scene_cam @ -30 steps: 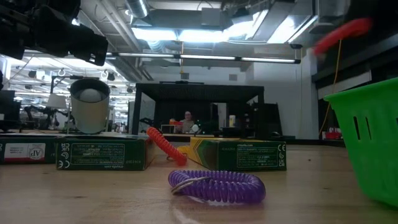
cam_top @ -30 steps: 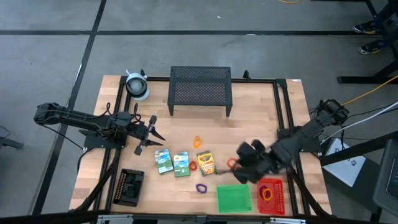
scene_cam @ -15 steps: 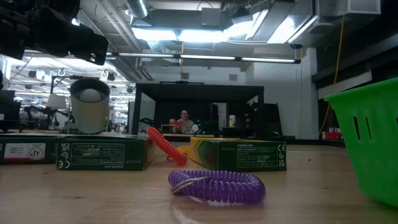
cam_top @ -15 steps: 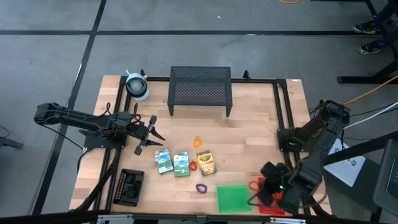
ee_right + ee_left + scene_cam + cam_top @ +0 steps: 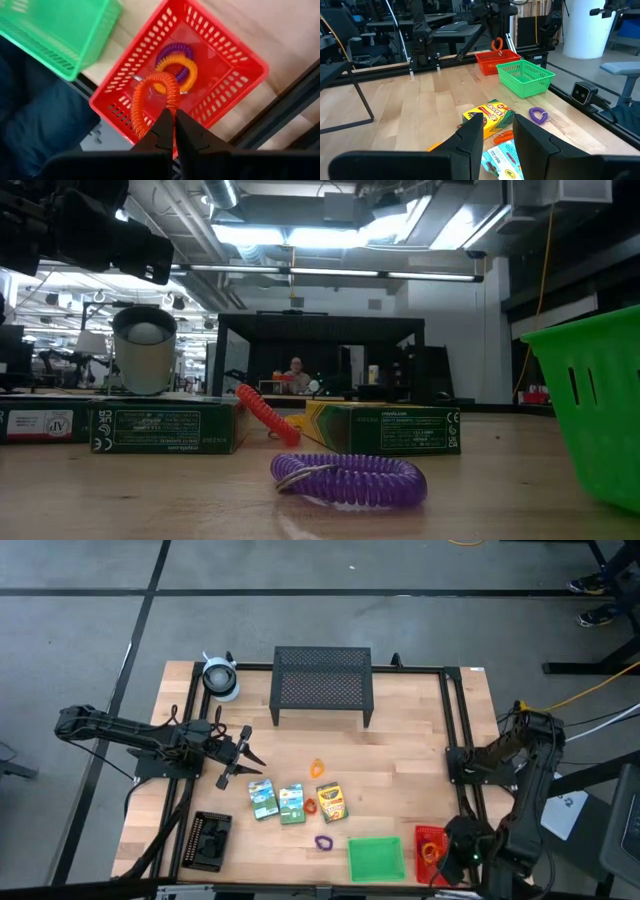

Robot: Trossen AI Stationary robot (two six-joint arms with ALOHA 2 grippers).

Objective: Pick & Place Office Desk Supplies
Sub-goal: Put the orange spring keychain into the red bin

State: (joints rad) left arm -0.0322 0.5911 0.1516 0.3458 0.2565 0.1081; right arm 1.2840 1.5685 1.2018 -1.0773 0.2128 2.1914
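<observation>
In the high view my right gripper (image 5: 452, 855) stands over the red tray (image 5: 425, 836) at the table's near right corner, shut on an orange-red coil loop (image 5: 150, 95). A purple loop (image 5: 175, 50) and an orange loop (image 5: 186, 67) lie inside that tray. My left gripper (image 5: 238, 754) hovers open at the table's left, above and left of two green-white card boxes (image 5: 263, 798) (image 5: 292, 803). The crayon box (image 5: 331, 801), a red loop (image 5: 310, 807), an orange loop (image 5: 317, 768) and a purple loop (image 5: 323, 841) lie flat mid-table. The green tray (image 5: 376, 859) and black tray (image 5: 210, 840) sit near the front edge. My right gripper pinches the orange-red coil loop between its two fingers at one spot of the coil (image 5: 169, 106), coming from above and pointing down. The loop (image 5: 497, 44) is lifted clear and hangs below the fingers, over the inside of the red tray (image 5: 492, 61).
The large black mesh stand (image 5: 322, 680) occupies the far middle of the table, with the whitish roll (image 5: 220, 678) at the far left corner. A black frame rail (image 5: 452, 720) runs along the right side. Bare wood lies between the stand and the boxes.
My right gripper has swung from beside the crayon box toward the table's near right corner, turning as it went and carrying the orange-red loop, lifted clear, to a spot over the red tray. It has stayed shut on the loop.
</observation>
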